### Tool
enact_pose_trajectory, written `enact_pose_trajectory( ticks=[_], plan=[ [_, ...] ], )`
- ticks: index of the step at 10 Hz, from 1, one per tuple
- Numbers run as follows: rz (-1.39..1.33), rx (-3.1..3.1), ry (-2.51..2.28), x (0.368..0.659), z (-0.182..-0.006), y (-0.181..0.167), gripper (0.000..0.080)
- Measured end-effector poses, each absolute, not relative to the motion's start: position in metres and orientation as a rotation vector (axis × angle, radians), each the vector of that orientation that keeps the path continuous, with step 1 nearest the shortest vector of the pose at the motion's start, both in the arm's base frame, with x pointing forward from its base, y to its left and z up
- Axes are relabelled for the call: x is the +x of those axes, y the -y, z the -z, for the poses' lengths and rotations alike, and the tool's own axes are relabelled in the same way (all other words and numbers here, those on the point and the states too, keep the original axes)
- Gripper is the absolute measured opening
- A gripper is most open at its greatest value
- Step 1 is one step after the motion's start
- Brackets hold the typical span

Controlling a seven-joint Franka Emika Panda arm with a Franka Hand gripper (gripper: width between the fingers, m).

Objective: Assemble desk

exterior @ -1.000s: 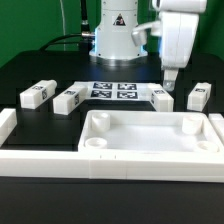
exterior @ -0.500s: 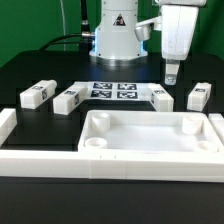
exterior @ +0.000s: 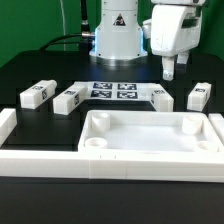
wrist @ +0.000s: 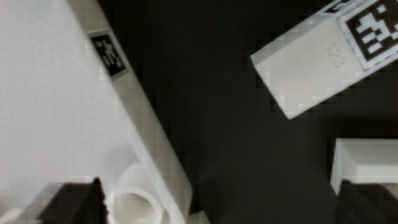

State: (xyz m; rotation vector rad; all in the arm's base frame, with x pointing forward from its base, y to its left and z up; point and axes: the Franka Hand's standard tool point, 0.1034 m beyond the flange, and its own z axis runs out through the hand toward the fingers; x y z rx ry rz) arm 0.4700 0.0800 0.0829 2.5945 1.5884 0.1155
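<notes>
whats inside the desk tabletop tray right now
Nothing loose: the tabletop holds only its own round corner sockets. The four leg blocks lie outside, beyond its far rim. Its near rim hides the front strip of the floor.

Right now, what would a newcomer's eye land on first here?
The big white tabletop, hollow side up, fills the foreground of the exterior view. Behind it four leg blocks lie in a row on the black table, two either side of the marker board. The end effector hangs open and empty above the pair on the exterior view's right.
</notes>
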Motion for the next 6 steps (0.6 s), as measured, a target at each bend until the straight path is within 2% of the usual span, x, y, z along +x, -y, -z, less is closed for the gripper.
enact_pose_trajectory(
  ticks=[2, 6],
  plan=[
    [-0.118, 2.618, -1.557, 0.469, -0.082, -0.08, 0.0649],
    [-0.105, 2.99, -0.848, 0.452, -0.075, -0.09, 0.0649]
  ],
)
